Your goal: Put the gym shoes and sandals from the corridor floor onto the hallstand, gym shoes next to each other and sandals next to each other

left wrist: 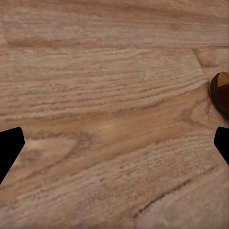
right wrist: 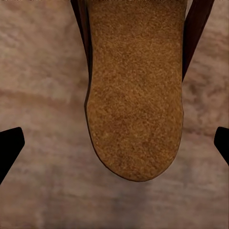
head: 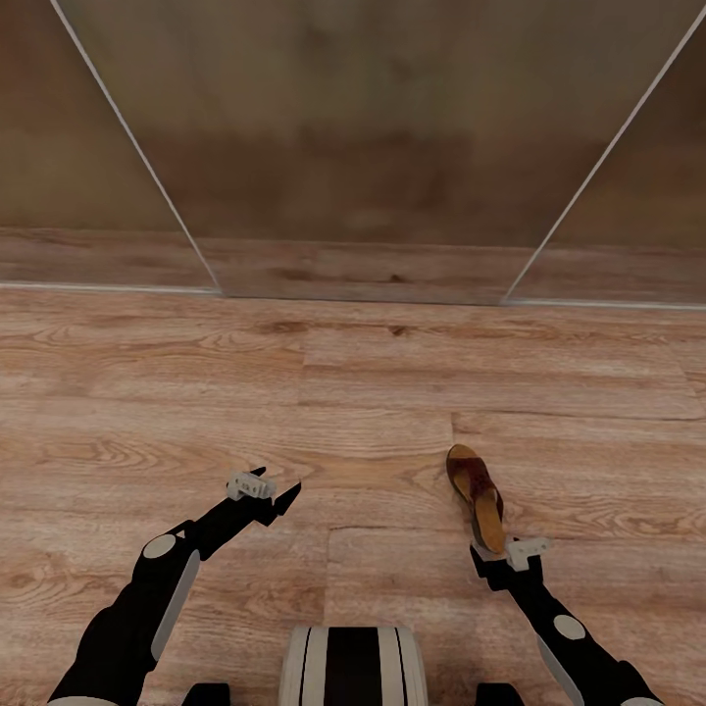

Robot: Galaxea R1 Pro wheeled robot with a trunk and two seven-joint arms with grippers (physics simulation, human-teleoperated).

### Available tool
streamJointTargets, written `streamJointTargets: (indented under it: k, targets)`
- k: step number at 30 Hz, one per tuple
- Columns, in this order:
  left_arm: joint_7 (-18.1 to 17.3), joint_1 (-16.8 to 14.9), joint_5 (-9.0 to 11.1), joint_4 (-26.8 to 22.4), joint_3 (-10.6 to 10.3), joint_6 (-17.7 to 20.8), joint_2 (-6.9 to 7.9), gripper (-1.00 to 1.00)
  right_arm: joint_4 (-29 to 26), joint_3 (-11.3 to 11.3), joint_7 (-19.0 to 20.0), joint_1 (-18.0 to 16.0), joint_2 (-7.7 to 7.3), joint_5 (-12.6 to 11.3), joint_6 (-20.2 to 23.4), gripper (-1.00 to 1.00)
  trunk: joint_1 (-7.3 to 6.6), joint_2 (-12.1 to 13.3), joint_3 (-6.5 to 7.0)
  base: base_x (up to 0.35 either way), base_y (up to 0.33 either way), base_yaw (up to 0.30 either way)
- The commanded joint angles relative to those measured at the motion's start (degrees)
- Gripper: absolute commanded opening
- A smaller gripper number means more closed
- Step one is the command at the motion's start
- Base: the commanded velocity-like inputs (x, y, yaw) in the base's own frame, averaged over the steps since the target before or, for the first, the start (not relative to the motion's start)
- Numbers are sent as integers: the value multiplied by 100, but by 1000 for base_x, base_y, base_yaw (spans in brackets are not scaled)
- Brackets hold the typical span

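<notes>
One sandal [head: 477,494], dark reddish-brown with a tan insole, lies on the corridor floor [head: 147,392] with its toe pointing away from me. My right gripper [head: 502,557] is open just behind its heel. In the right wrist view the tan heel [right wrist: 136,95] lies between and just beyond the spread fingertips [right wrist: 10,143]. My left gripper [head: 277,496] is open over bare planks to the left of the sandal. The left wrist view catches the sandal's toe [left wrist: 221,93] at its edge. The gym shoes and the hallstand are out of view.
A brown wall with a glossy, pale-edged panel [head: 373,147] rises beyond the floor ahead. My own base [head: 353,667] sits at the lower middle of the head view. Wood planks stretch to both sides of the sandal.
</notes>
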Motion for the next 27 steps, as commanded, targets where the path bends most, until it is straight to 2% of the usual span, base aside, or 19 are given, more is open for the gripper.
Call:
streamJointTargets:
  k: [1,10,22,27]
  targets:
    - [-32,-2,31,-4,9,52,-1,100,5,25,15,-3,-5,-47,-19,100,-1,-1,-3,0,0,0]
    - [-40,-2,31,-7,9,52,-1,100,3,22,9,-3,-6,-47,-19,100,-1,-1,-3,0,0,0]
    - [-41,-2,31,-12,9,52,-1,100,-1,23,9,-3,-6,-47,-19,100,30,-17,-269,0,0,0]
    - [-41,-2,31,-11,9,52,-1,100,-1,20,14,-3,-6,-49,-19,100,30,-17,-269,0,0,0]
